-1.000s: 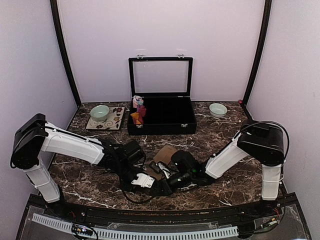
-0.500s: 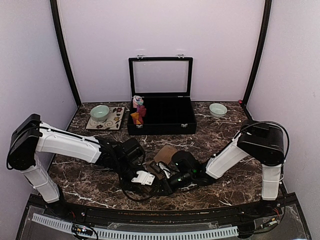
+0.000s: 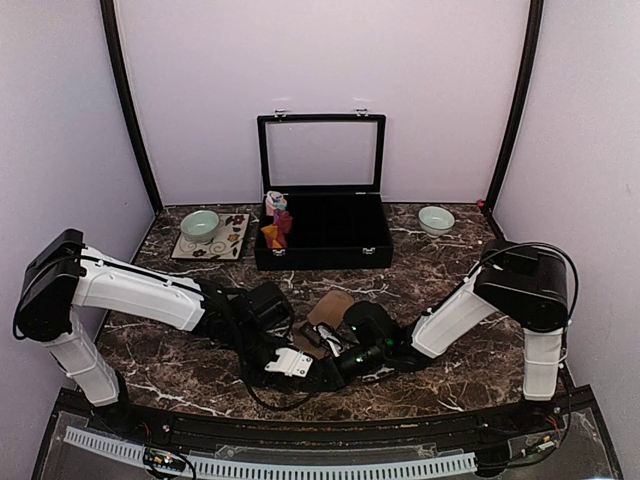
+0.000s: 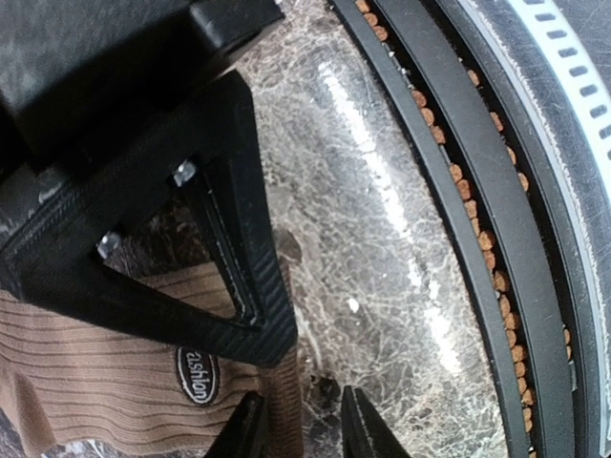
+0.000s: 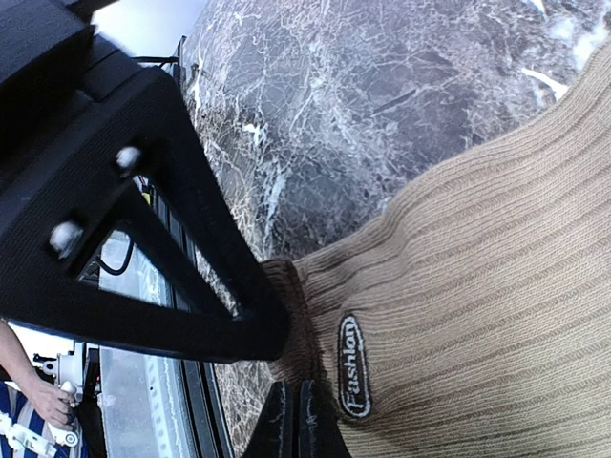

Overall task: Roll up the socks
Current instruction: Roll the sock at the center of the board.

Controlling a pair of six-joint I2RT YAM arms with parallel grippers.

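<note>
**Left arm leans in at the tan sock**

Leaning lower at its shoulder than a second ago, the left arm has pushed its wrist slightly toward frame centre; the right arm has barely shifted. Both wrists meet low in the middle of the top view, on the glossy dark-brown surface (image 3: 440, 272) veined with white.

The tan sock (image 5: 477, 286) lies flat there, a soft ribbed knit with an oval black patch (image 5: 351, 367) lettered "Fashion" near its edge.

The right fingers (image 5: 311, 429) are closed to a hairline on that edge, where the knit bunches into a small fold at their tips.

The left fingers (image 4: 361, 434) stand narrowly apart at the bottom of their view, with the sock's corner lying in the gap and bare marble beside it.

Each wrist view is filled at upper left by the other arm's finger, a black triangular frame with a woven texture, resting over the sock.

Far back at centre stands a black box (image 3: 330, 240), rectangular, lid upright. The red sock (image 3: 282, 226), red with orange, sits at the box's left end, well apart from both arms.
</note>
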